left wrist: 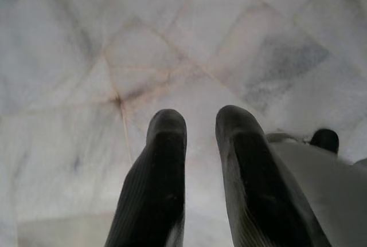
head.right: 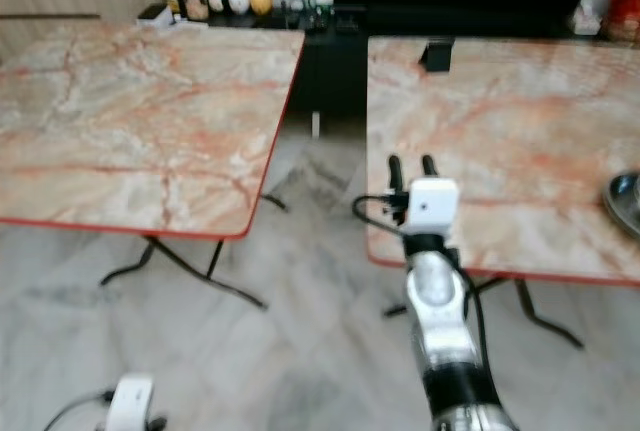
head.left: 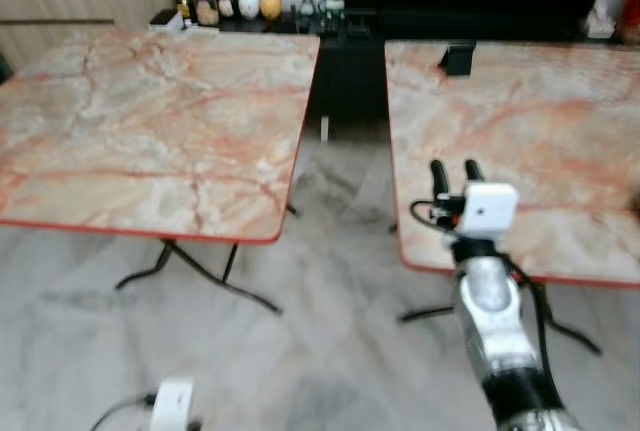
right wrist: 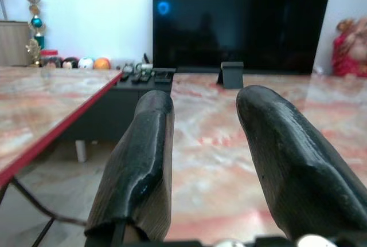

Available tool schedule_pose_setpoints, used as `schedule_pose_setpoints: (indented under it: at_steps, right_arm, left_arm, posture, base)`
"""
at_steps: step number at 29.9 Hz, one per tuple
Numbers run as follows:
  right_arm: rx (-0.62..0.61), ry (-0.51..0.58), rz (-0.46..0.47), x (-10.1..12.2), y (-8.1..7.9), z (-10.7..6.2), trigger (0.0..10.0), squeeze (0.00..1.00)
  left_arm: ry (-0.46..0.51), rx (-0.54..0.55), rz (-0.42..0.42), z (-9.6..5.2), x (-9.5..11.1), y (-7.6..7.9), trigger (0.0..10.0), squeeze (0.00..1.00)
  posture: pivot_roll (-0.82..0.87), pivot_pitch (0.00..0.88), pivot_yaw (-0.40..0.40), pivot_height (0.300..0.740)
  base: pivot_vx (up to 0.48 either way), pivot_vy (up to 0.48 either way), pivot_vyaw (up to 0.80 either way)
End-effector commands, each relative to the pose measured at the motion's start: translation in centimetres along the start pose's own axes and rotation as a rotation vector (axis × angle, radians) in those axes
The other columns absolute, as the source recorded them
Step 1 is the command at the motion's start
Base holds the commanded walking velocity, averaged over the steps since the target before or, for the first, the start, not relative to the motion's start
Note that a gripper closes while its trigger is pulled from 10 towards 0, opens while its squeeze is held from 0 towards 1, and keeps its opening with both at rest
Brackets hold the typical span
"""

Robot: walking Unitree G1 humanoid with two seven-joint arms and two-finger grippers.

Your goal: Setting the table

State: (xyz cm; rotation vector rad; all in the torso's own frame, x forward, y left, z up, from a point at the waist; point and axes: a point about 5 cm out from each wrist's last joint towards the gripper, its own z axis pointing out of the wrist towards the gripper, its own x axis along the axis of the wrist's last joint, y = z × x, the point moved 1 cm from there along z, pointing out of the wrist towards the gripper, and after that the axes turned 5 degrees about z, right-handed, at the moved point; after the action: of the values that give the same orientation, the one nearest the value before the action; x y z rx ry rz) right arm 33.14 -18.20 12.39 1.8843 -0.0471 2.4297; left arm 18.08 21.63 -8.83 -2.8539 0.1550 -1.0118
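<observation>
Marble-patterned tops with red edges cover the two desks before us: the left desk (head.left: 150, 121) takes the upper left of the frame, the right desk (head.left: 520, 151) the upper right, with a strip of grey marble floor (head.left: 330, 301) between them. Both tops are nearly bare. At the right edge of the right eye view we see part of a metal bowl (head.right: 625, 201) on the right desk; what is in it we cannot tell. A small dark stand (head.left: 457, 58) sits at the far edge of the same desk.

Our right hand (head.left: 458, 169) is raised at the near left corner of the right desk, its two black fingers (right wrist: 143, 161) spread a little and holding nothing. The bowl lies well apart from it, further right in the frame. Our left hand (left wrist: 198, 124) hangs low over the floor, fingers slightly apart and empty.

Behind the desks stands a dark low cabinet (head.left: 350, 61) with small jars and round objects (head.left: 235, 3) on it, and a black screen (right wrist: 241, 20) above.
</observation>
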Motion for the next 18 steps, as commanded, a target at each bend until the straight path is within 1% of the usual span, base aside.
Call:
schedule_pose_setpoints:
  at_steps: [1,10,15,18]
  right_arm:
    - [0.016,0.023,0.023,0.6,-0.7,0.4,10.0,0.00]
    - [0.018,0.008,0.030,0.2,-0.8,0.4,10.0,0.00]
    - [0.003,-0.019,0.027,-0.5,-0.5,0.2,10.0,0.00]
    - [0.006,-0.061,0.033,-1.5,-0.4,-0.2,10.0,0.00]
  left_arm:
    - [-0.009,0.009,0.014,-0.1,-0.3,-0.4,10.0,0.00]
    - [-0.003,0.006,0.022,-0.1,-0.1,-0.4,10.0,0.00]
    - [0.000,0.003,0.026,0.0,0.0,-0.4,10.0,0.00]
    - [0.004,0.000,0.028,0.0,0.1,-0.3,10.0,0.00]
  posture:
    - [0.03,0.000,-0.009,0.731]
    - [0.03,0.000,-0.006,0.731]
    - [0.04,0.000,-0.010,0.731]
    - [0.04,0.000,-0.011,0.731]
  base:
    - [0.000,0.000,0.00]
    - [0.000,0.000,0.00]
    - [0.000,0.000,0.00]
    - [0.000,0.000,0.00]
